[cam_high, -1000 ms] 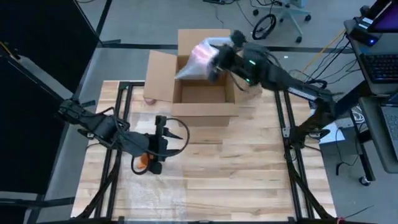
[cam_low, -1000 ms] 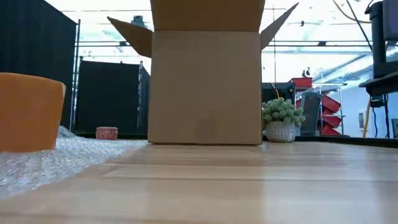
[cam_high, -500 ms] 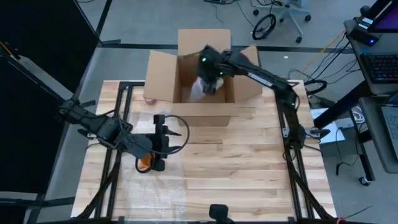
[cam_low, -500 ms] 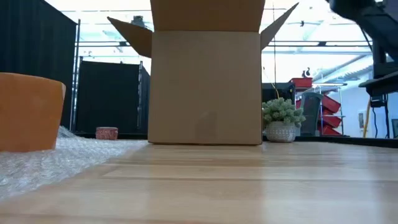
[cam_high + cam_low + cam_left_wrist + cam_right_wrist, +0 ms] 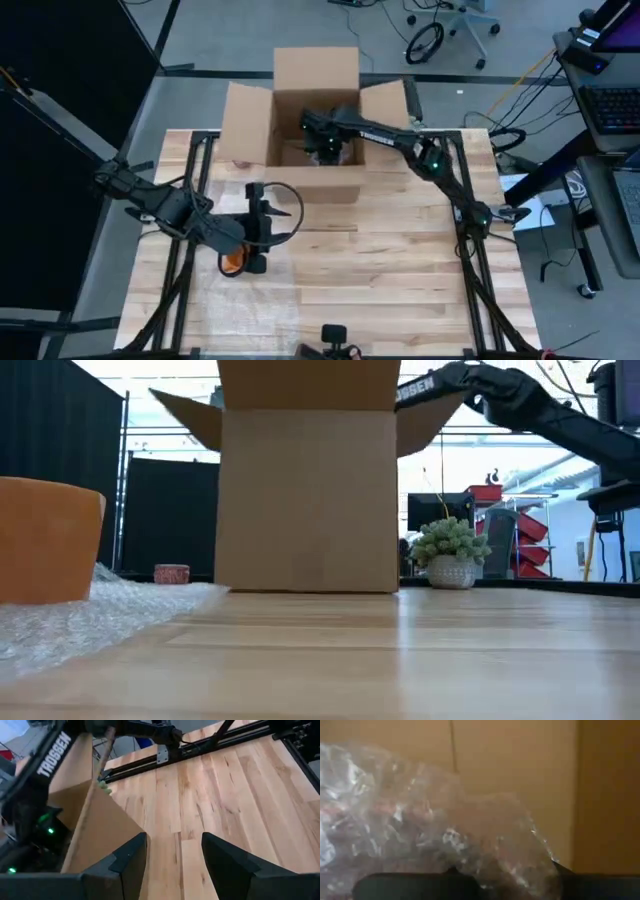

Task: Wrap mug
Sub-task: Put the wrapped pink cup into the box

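Observation:
An orange mug [image 5: 231, 260] stands upright on a bubble-wrap sheet [image 5: 95, 615] at the table's left; in the low view the mug [image 5: 45, 540] is at the left edge. My left gripper [image 5: 172, 862] hovers open right beside the mug, with nothing between its fingers. My right gripper [image 5: 322, 148] reaches down into the open cardboard box [image 5: 315, 110] at the far middle. It is shut on a bubble-wrapped bundle [image 5: 420, 825], which covers the lower left of the right wrist view. My right gripper holds the bubble-wrapped bundle [image 5: 470, 865] inside the box. The wrap lies over the fingers, so the part they have does not show. The arm comes from the table's right, slanting down over the box's rim. Whether the bundle rests on the box floor cannot be told.
The box's flaps [image 5: 185, 415] stand open to all sides. A small potted plant [image 5: 450, 555] and a small red object [image 5: 172, 573] sit beside the box at the far edge. Bare wood [image 5: 400, 270] spans the middle and right of the table.
My right gripper has carried the bubble-wrapped bundle from above the box's far right flap down into the box, toward the table's left. The box has slid a little toward the table's left edge.

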`<state>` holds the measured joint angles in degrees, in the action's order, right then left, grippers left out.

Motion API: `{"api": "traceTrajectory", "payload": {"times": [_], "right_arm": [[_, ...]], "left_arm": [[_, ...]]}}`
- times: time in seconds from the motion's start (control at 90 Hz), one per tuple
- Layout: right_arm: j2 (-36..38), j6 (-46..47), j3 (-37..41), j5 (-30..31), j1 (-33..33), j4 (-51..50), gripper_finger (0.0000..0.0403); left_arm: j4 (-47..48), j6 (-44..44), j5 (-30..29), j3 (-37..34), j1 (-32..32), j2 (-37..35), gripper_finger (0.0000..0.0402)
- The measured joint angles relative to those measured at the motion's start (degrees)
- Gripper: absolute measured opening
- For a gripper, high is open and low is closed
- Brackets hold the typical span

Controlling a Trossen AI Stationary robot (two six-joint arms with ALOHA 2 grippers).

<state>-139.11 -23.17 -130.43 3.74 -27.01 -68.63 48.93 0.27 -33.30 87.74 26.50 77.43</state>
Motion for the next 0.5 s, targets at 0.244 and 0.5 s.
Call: {"api": "traceTrajectory", "payload": {"times": [0.244, 0.5], "right_arm": [[-2.23, 0.51, -0.17, -1.22, -0.08, -0.33, 0.0122], [-1.96, 1.45, -0.27, -2.93, -0.47, 0.06, 0.0205]], "left_arm": [[0.02, -0.02, 0.00, 0.00, 0.00, 0.00, 0.0178], [0.00, 0.00, -0.01, 0.00, 0.00, 0.00, 0.0178]]}}
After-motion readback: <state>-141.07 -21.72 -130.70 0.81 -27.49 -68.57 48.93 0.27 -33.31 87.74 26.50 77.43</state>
